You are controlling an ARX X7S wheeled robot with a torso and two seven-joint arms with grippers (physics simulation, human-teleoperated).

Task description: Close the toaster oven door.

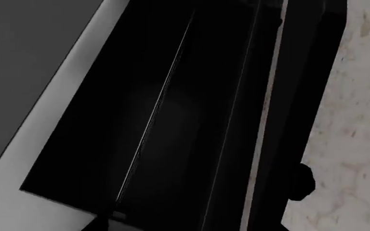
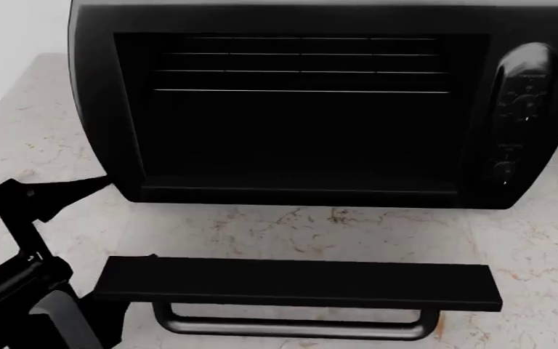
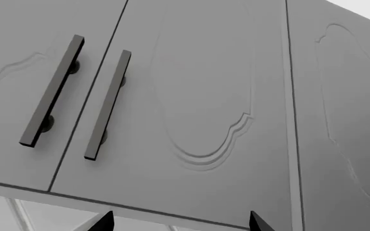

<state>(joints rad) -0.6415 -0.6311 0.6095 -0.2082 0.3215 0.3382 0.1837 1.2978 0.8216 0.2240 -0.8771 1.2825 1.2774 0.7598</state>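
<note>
Pale marble-look countertop [image 2: 56,138] with tan veining, white wall behind. The toaster oven [image 2: 322,102] is a glossy black rounded box, cavity exposed, wire racks [image 2: 301,71] visible near its top, a column of round dials [image 2: 517,116] on its side panel. The toaster oven door [image 2: 296,282] is dropped flat, a wide black panel seen almost edge-on, its long dark-grey bar handle [image 2: 293,326] running along the near edge. The left arm [image 2: 27,287] sits low just beside the door's end, ahead of the oven's lower corner; left gripper itself not made out, so cannot tell if spread or closed. Left wrist view is nearly all black panel with a thin bright line, countertop alongside. Right wrist view faces grey cabinet doors [image 3: 198,96] with two dark bar pulls [image 3: 82,94]; right gripper [image 3: 180,221] fingertips [image 3: 104,222] well apart, spread, holding nothing, away from the oven.
</note>
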